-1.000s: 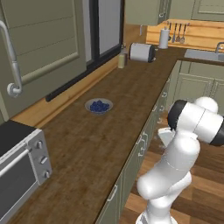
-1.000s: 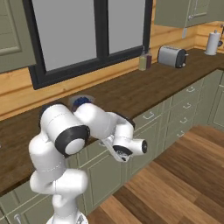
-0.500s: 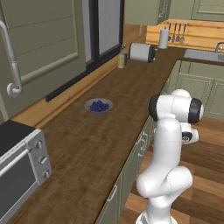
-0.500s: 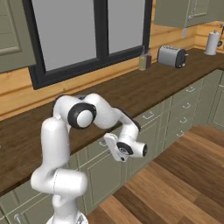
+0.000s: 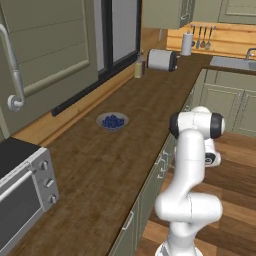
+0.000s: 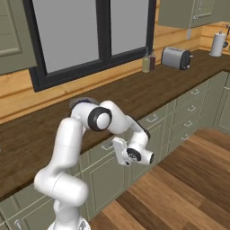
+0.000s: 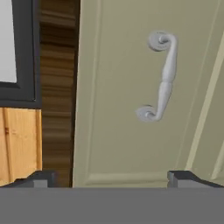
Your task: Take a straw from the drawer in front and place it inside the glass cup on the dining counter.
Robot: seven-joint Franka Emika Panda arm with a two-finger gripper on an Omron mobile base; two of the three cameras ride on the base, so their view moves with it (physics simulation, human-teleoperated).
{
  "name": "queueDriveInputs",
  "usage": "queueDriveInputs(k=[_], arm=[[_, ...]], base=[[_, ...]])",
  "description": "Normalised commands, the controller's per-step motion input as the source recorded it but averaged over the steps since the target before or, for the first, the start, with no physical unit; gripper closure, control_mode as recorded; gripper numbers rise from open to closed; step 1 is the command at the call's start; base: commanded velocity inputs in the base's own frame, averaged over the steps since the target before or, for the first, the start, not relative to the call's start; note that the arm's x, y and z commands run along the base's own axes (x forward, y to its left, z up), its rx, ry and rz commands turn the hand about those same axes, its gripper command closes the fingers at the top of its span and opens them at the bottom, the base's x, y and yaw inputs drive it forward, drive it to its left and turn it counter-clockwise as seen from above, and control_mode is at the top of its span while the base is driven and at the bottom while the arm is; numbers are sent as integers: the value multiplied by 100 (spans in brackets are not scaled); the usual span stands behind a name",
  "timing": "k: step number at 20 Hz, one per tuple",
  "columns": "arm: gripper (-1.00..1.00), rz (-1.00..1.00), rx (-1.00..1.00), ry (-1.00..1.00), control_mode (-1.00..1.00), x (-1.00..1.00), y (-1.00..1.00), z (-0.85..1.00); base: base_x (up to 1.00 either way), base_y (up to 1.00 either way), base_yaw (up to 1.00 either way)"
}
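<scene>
the drawer [image 7: 131, 109] is shut, its sage-green front facing the hand cam, and the silver handle [image 7: 161, 76] sits at about 1 o'clock from frame centre, turned on end since the cam is rolled. no straw in sight, so it's prob inside. the glass cup and dining counter aren't seen from here.

gripper [image 7: 111, 177]: fingers [image 7: 41, 177] spread wide, tips at 7 and 5 o'clock along the bottom of the hand cam, nothing between them, well short of the front. in the right base view the gripper [image 6: 121, 152] hangs below the worktop edge, pointing at the cabinet fronts. in the left base view the arm [image 5: 192, 165] blocks the hand, so the jaws can't be read there.

outward: wood worktop [image 5: 115, 165] above the drawer, a blueberry bowl [image 5: 112, 120] at 10 o'clock from the arm, toaster [image 5: 161, 59] and a bottle [image 5: 138, 66] far back at 12, toaster oven [image 5: 22, 187] at 8 o'clock.

risks, as i judge them:
- handle is off-centre to the jaws; going straight in would close on the flat panel, not the bar.
- the roll has to suit the bar, else the fingers straddle it lengthwise and slip off.
- a pull off the drawer's axis could jam it or lose the grip.
- arm is folded tight by the cabinets, so the elbow could clip the worktop edge on the pull.
</scene>
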Motion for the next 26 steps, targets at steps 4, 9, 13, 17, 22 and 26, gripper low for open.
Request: queueDriveInputs(k=[4,9,13,17,22,26], arm=[[-100,0,7,2,-100,48,6,-20],[-100,0,6,3,-100,44,6,-20],[-100,0,2,4,-100,38,10,-24],[-100,0,0,7,-100,36,17,-22],[-100,0,0,9,-100,33,12,-28],[-100,0,0,5,-100,20,0,-31]], base=[[0,0,0],[0,0,0],[0,0,0],[0,0,0],[0,0,0],[0,0,0]])
